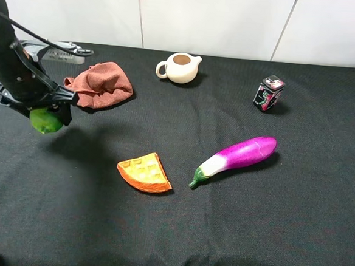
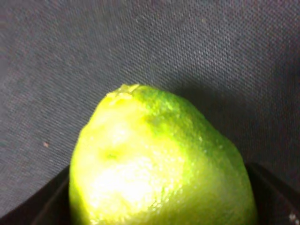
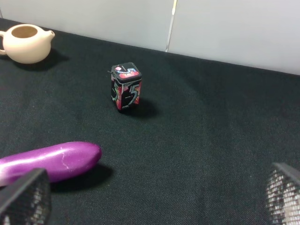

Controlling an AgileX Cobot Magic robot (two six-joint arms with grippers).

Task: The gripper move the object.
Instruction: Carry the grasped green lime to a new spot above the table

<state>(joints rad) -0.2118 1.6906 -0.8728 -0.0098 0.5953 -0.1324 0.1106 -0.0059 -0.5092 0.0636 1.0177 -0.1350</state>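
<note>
The object, a bright green lime-like fruit (image 1: 45,121), hangs at the far left of the table, just above the black cloth, with its shadow to its right. My left gripper (image 1: 45,113) is shut on it. The left wrist view is filled by the fruit (image 2: 159,159), with a dark finger (image 2: 51,208) showing at each side of it. In the right wrist view my right gripper (image 3: 157,192) stands open with nothing between its fingers, and its mesh-covered fingertips (image 3: 28,194) are wide apart over the cloth.
A crumpled rust-red cloth (image 1: 100,83) lies just behind and right of the fruit. A cream teapot (image 1: 181,67) stands at the back, a small printed tin (image 1: 268,93) at the back right. An orange waffle wedge (image 1: 144,173) and a purple eggplant (image 1: 236,158) lie mid-table.
</note>
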